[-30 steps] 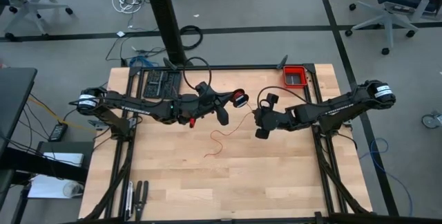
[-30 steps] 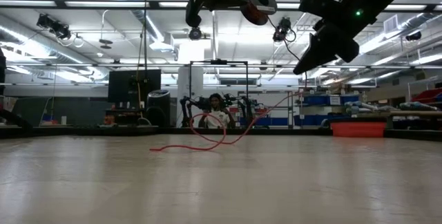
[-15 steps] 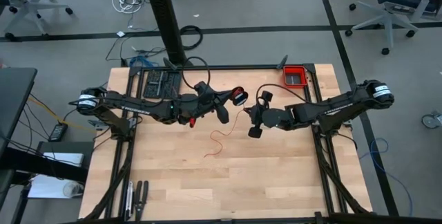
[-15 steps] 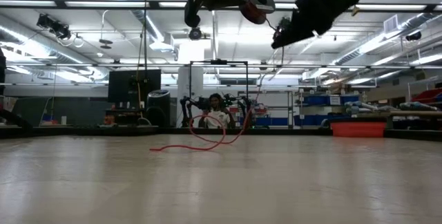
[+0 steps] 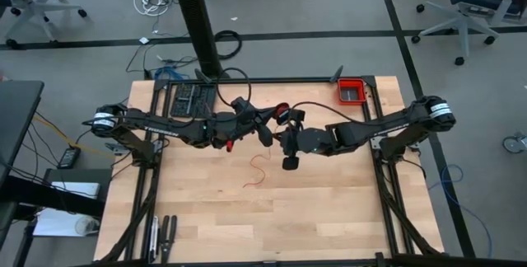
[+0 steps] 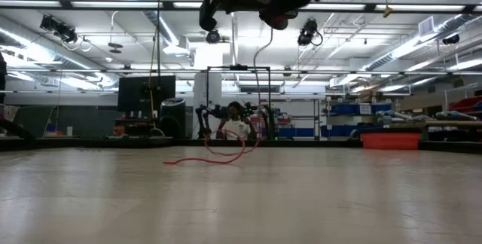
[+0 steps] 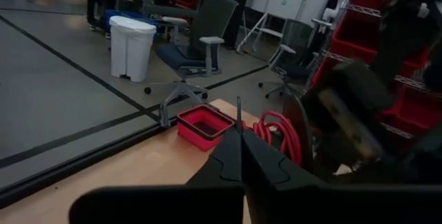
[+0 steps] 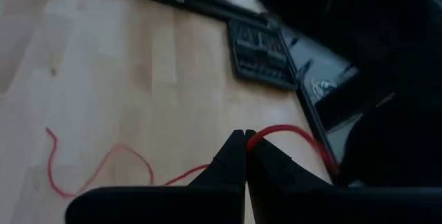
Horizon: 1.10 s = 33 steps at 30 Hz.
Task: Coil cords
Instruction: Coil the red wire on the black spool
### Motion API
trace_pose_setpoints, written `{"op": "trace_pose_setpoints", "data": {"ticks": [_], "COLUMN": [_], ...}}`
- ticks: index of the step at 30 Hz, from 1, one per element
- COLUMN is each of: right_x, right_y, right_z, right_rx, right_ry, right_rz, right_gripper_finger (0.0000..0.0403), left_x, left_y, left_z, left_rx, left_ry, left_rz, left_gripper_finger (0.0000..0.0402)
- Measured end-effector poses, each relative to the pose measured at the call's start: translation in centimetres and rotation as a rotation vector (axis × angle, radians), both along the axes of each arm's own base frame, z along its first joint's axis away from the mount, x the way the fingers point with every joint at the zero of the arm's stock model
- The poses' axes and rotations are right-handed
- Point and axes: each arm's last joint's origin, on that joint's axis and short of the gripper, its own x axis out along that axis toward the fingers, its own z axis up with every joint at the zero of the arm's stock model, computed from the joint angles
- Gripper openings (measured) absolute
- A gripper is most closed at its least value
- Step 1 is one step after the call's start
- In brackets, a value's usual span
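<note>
The thin red cord lies as a wavy strand on the bare wood near the middle of the tabletop, its free end trailing toward the front edge and its other end rising toward the two grippers above. In the low view the cord shows as a loop and a flat tail resting on the table surface, then climbs upward. The right gripper hangs over the centre of the table, close beside the left one, and in its wrist view its fingers are pressed together with the cord running right up to their tips and arching away on the far side, so it is clenched on the cord. The left gripper is held above the table just back of centre; its fingers are closed tight, and a coil of red cord sits just beyond them, though whether they pinch it I cannot tell. A red bin stands at the far right corner of the tabletop.
</note>
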Motion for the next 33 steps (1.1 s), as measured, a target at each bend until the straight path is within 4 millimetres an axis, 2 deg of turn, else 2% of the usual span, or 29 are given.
{"op": "trace_pose_setpoints", "data": {"ticks": [13,17,25,33], "right_x": [-0.7,-0.9,-1.3,-3.6], "right_y": [-0.1,-0.3,-1.0,-1.4], "right_z": [4.4,5.4,5.6,5.9], "right_rx": [-0.008,-0.005,0.01,0.051], "right_ry": [0.08,0.07,0.098,0.174], "right_rz": [0.021,0.014,-0.018,-0.061], "right_gripper_finger": [0.0,0.0,0.0,0.0001], "left_x": [0.0,0.1,0.1,-0.1], "left_y": [-0.1,-0.2,-0.3,-0.3], "left_z": [-0.5,-0.8,-1.2,-1.5], "left_rx": [0.115,0.174,0.218,0.299], "left_ry": [0.127,0.189,0.248,0.339], "left_rz": [-0.023,-0.098,-0.139,-0.161], "left_gripper_finger": [0.0007,0.0007,0.0007,0.0007]}}
